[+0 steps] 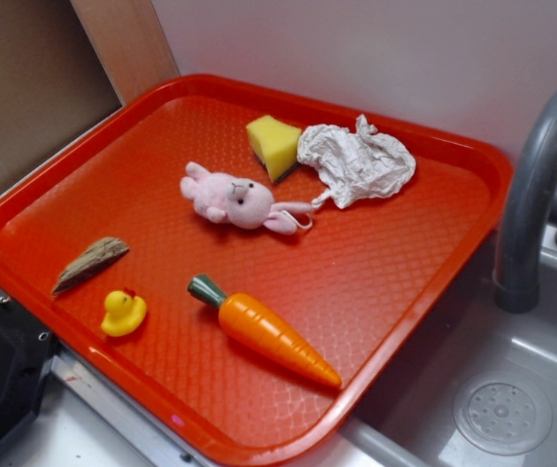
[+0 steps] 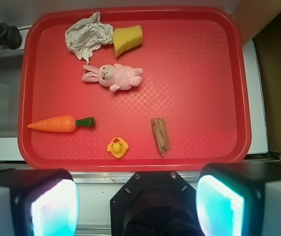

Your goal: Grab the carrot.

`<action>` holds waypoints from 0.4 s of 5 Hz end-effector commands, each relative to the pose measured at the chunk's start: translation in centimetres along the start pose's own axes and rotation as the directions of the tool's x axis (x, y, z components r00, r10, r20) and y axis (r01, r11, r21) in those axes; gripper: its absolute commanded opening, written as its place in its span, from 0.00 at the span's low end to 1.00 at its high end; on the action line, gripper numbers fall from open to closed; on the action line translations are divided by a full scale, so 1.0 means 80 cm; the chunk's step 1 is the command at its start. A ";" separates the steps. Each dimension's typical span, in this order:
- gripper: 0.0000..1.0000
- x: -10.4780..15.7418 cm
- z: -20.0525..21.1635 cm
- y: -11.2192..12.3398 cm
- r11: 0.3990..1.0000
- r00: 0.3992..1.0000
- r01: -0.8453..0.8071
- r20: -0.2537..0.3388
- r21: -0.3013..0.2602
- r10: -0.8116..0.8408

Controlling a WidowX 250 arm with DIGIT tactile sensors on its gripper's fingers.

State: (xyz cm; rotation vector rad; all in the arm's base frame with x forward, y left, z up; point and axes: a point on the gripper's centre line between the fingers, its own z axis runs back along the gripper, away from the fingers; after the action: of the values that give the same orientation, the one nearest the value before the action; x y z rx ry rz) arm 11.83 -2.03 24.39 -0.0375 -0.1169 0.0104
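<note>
On the red tray (image 1: 434, 253), the carrot (image 1: 264, 331) lay flat near the front edge, its green stem end pointing toward the yellow duck (image 1: 123, 313) just beside it. Farther back sat a pink plush bunny (image 1: 232, 199) and a yellow sponge (image 1: 274, 146) touching a crumpled paper (image 1: 356, 161), while a piece of wood (image 1: 91, 263) lay near the front edge. The gripper (image 2: 138, 206) hung off the tray's front edge with its fingers (image 2: 52, 209) spread wide, holding nothing, well apart from the carrot.
</note>
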 end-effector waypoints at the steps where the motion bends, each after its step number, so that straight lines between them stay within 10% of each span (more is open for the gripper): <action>1: 1.00 0.000 0.000 0.000 1.000 1.000 0.000 0.000 0.000 0.000; 2: 1.00 0.024 -0.002 -0.036 0.968 0.968 0.252 0.012 0.024 -0.252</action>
State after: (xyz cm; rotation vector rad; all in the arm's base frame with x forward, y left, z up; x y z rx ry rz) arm 13.74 -5.17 23.47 0.0088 -0.0900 -0.2582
